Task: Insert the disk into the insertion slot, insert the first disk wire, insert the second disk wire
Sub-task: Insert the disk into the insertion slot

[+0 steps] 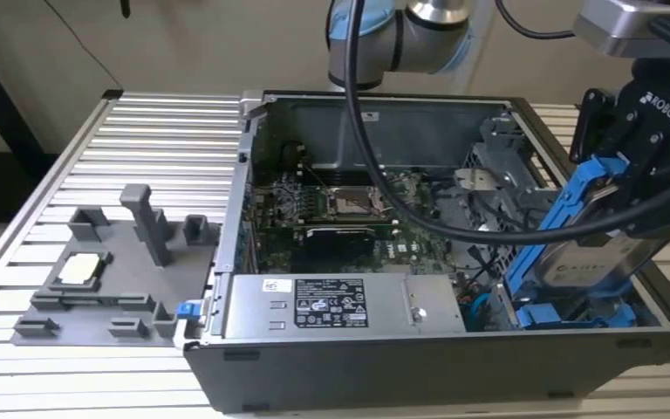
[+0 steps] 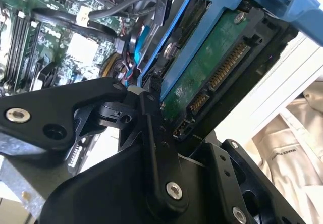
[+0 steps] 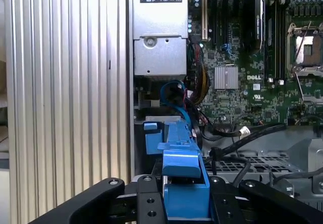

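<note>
Robotics lab workbench.
An open computer case point(image 1: 428, 367) sits on a ribbed aluminium table point(image 1: 160, 140), with a grey parts fixture point(image 1: 102, 297) on the exterior view's left and a robot arm point(image 1: 399, 35) at the far side.

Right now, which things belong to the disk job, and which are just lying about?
In the job: disk, held by the gripper; drive cage.
Lying about: grey fixture tray, power supply box, processor socket.

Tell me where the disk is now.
At the exterior view's right, the disk hangs tilted in the gripper, its lower end inside the computer case, beside the grey metal box.
</note>
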Controlling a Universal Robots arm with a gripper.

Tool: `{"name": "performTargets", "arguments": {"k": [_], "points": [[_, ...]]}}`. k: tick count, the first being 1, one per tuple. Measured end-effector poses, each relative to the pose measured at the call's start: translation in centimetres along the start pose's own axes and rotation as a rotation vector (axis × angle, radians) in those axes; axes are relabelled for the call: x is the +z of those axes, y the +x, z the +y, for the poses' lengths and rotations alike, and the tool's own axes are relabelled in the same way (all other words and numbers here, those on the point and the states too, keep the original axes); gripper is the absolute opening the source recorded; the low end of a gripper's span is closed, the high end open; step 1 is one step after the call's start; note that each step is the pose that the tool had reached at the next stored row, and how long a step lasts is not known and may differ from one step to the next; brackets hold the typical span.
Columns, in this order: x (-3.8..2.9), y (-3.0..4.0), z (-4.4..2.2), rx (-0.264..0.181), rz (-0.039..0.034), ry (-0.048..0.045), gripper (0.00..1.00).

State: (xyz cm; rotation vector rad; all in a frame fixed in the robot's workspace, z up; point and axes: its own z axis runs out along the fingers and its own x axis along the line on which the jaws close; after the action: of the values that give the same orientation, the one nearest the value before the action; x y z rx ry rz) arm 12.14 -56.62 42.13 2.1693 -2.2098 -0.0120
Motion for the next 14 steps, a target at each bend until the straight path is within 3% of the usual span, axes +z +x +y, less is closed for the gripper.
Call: {"name": "performTargets", "arguments": {"k": [14], "points": [[1.2, -0.04, -0.31, 0.0, 0.0003, 0.0002, 0.33]]}}
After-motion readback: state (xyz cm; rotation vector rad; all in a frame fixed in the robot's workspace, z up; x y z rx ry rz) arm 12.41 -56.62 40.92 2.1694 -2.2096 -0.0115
